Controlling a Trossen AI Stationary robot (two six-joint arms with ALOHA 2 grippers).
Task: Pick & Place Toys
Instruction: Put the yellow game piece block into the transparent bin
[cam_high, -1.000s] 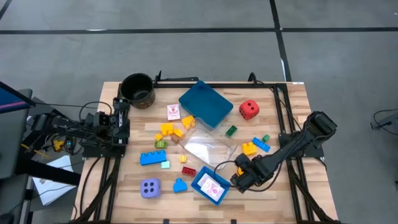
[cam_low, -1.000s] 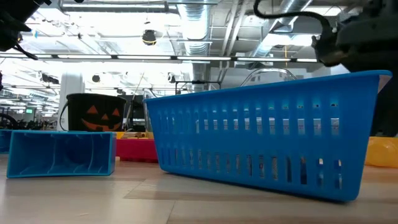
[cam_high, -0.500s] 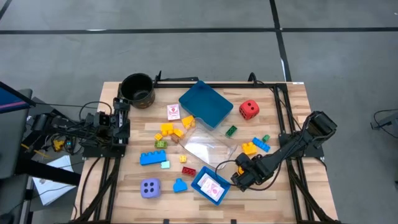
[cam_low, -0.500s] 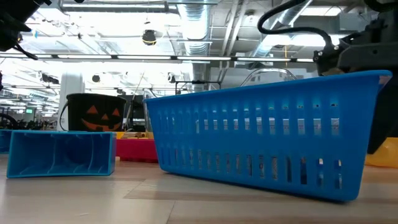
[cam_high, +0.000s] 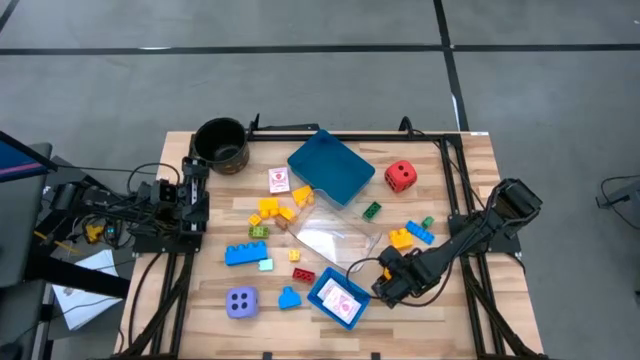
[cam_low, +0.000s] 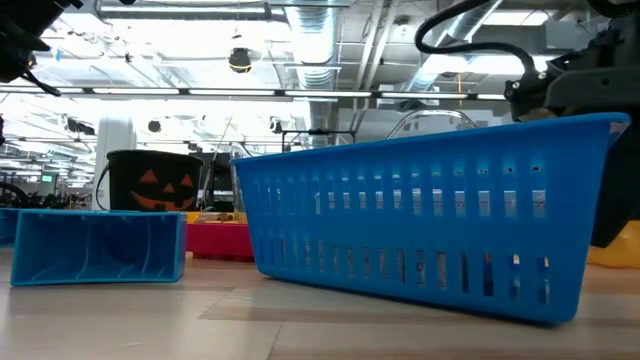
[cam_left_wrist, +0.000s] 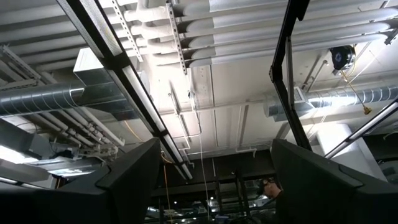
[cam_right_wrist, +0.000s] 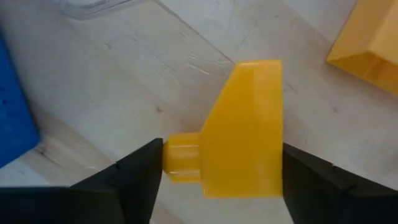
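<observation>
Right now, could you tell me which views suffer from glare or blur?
Low view: bright ceiling lights wash out the background; the blue basket looms large. Left wrist view: glare off the ceiling ducts. Right wrist view: the yellow brick is sharp, the fingers soft.

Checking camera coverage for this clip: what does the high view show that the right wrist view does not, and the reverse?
Only the high view shows the whole layout: the red die, the lavender die, the dark round pot, the large blue tray, and the left gripper parked by the table's left edge. Only the right wrist view shows a yellow brick between the right gripper's open jaws. Both show the wooden table and the small blue tray beside the right gripper.
</observation>
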